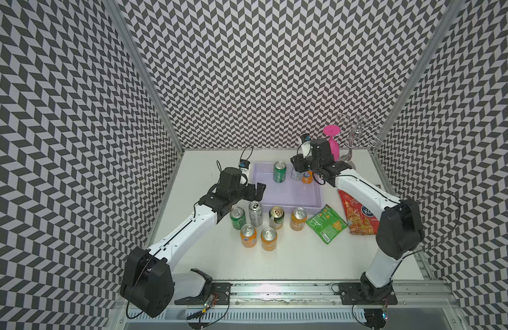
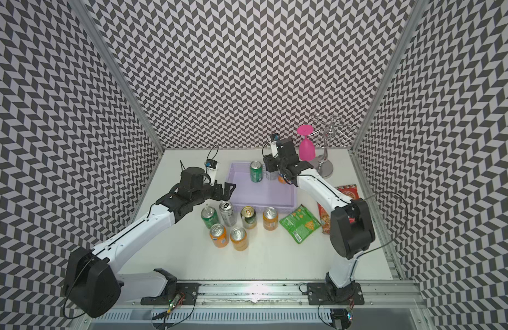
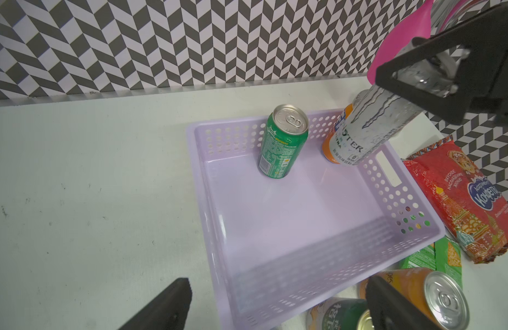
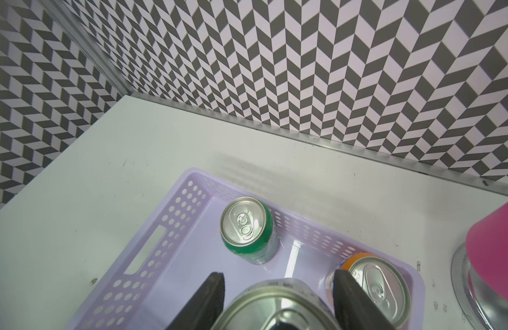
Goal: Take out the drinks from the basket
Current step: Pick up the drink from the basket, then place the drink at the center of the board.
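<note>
The lilac basket [image 1: 290, 197] [image 2: 264, 197] sits mid-table. A green can [image 1: 279, 171] [image 3: 282, 141] [image 4: 247, 231] and an orange can [image 1: 307, 177] [image 4: 375, 288] stand upright at its far side. My right gripper [image 1: 300, 169] [image 4: 278, 274] is shut on a silver-grey can [image 3: 370, 125] [image 4: 275, 308], which leans over the basket's far right corner in front of the orange can. Its base is clear of the basket's floor. My left gripper [image 1: 260, 191] [image 3: 277, 283] hangs open and empty over the basket's near left corner. Several cans [image 1: 258, 225] stand on the table in front of the basket.
A green snack bag [image 1: 327, 224] and a red snack bag [image 1: 357, 217] lie right of the basket's front. An upturned pink goblet [image 1: 332, 145] and a wire glass rack [image 1: 358, 134] stand at the back right, close behind my right wrist. Patterned walls enclose three sides.
</note>
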### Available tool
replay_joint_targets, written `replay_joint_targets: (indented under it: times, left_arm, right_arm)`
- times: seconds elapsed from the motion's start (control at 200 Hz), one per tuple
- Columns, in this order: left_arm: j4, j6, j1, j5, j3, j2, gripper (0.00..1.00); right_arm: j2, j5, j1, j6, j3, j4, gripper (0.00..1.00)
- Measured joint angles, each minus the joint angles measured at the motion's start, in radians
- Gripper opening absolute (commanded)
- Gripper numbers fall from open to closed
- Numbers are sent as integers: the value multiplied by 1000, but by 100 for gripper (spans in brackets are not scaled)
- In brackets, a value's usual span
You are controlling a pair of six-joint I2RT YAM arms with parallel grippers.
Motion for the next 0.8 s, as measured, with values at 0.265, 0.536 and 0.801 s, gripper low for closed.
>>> replay_joint_targets:
  times: [0.265, 0.536, 0.801]
  left_arm:
    - [1, 0, 0, 0, 0, -11, 99]
    - [1, 0, 0, -1, 0, -15, 99]
    - [1, 0, 0, -4, 0, -31, 99]
  right_arm:
    - [-229, 2, 82, -5, -115, -19, 45]
    - [-425, 45, 273, 0, -215, -69, 45]
    - [-542, 78, 433, 27, -303, -118, 45]
